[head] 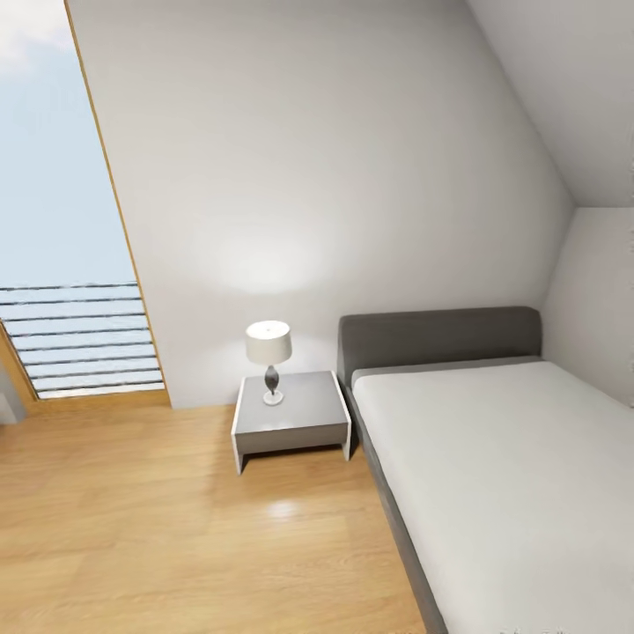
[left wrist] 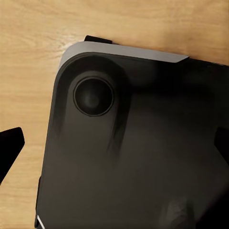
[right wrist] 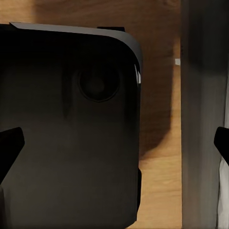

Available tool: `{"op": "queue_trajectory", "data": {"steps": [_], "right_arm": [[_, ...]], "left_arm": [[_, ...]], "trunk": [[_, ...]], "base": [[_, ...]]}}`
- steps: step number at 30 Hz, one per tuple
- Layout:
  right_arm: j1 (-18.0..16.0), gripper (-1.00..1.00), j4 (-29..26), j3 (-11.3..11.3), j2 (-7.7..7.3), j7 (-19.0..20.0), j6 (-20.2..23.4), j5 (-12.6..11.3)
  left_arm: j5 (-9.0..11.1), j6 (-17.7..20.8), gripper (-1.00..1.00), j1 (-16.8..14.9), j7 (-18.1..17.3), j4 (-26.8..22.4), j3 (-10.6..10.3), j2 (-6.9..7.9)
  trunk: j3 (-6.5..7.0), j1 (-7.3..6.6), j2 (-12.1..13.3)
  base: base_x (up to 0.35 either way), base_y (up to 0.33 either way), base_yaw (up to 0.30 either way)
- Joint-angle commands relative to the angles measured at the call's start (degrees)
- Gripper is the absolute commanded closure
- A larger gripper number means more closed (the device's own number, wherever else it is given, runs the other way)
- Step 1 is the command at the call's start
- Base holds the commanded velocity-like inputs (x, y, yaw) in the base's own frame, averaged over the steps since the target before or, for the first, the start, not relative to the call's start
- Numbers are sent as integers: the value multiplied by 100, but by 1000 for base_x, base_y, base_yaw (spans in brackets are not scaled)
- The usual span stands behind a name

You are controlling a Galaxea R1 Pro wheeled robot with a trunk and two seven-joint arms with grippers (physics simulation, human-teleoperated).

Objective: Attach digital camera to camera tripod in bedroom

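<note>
I am in the bedroom, facing a white wall [head: 335, 176] over a light wood plank floor [head: 132, 528]. The digital camera and the camera tripod are out of view. In the left wrist view my left gripper [left wrist: 114, 148] hangs open over my own black base [left wrist: 133, 157], one dark fingertip [left wrist: 9, 148] at each side and nothing between them. My right gripper [right wrist: 114, 145] is likewise open above the base [right wrist: 67, 133], its fingertips [right wrist: 9, 148] wide apart and empty.
A grey upholstered bed [head: 493, 467] with a white mattress fills the right side. Beside it stands a low grey nightstand [head: 291, 423] with a white lamp [head: 269, 352]. A tall window with a slatted railing [head: 79, 339] is at the left. The bed's grey side [right wrist: 200, 119] runs close to my base.
</note>
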Motion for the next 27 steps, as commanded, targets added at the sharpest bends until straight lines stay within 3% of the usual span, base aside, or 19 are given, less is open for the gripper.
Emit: {"op": "queue_trajectory", "data": {"steps": [1,13,27], "right_arm": [[-3,-100,9,0,0,-1,-30,-6],[-3,-100,9,-9,1,1,-31,-6],[-3,-100,9,13,1,1,-16,3]], "left_arm": [[28,-11,-100,2,2,-5,5,0],[32,-11,-100,3,2,-5,5,6],[33,-11,-100,2,2,-5,5,6]], "trunk": [[-4,0,-2],[-4,0,-2],[-4,0,-2]], "base": [[0,0,-169],[0,0,-239],[0,0,-40]]}}
